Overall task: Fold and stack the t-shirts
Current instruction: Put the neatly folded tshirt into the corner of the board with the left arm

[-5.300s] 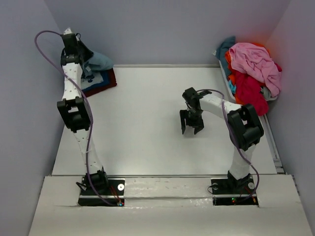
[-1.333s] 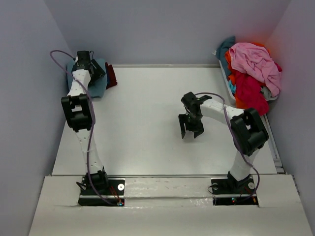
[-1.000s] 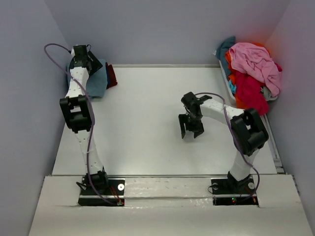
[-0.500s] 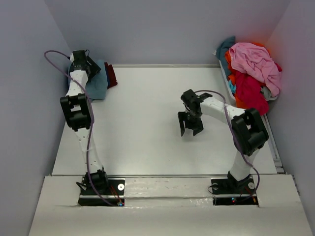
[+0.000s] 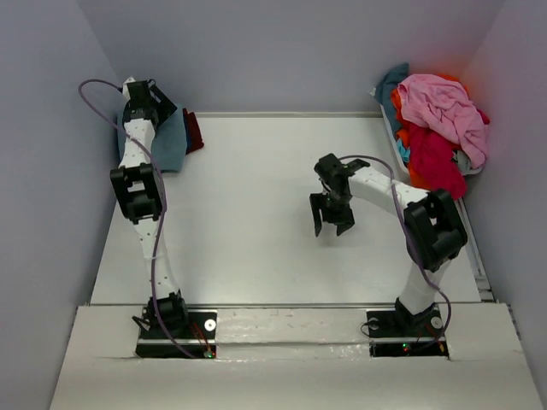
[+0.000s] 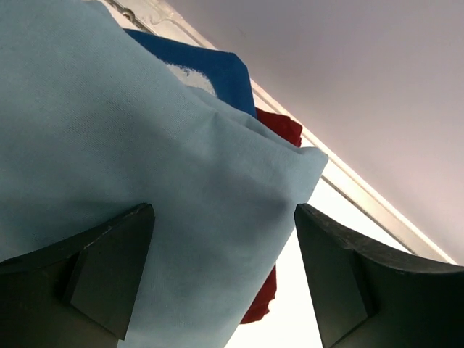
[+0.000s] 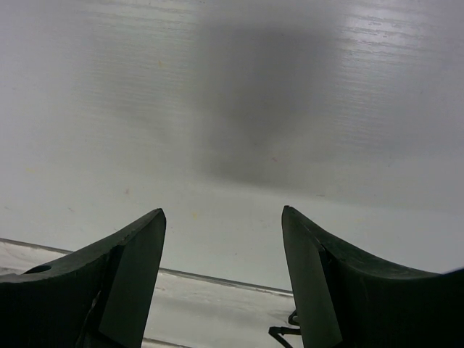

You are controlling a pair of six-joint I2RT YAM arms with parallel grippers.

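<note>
Far-left corner of the bench: left pincer hangs released, jaws wide and empty, close over the slate-blue tee, which lies folded atop the blue printed tee and dark red tee; best lifted straight up so no finger drags the top fold askew. Right of bench centre: right pincer released, empty, over bare surface. Far-right edge of the bench: unfolded pile, pink tee uppermost, likely next; pinch one layer only and draw it to bench centre.

Left gripper out at 11 o'clock, jaws wide apart. Right gripper near 3 o'clock, jaws apart, empty.
</note>
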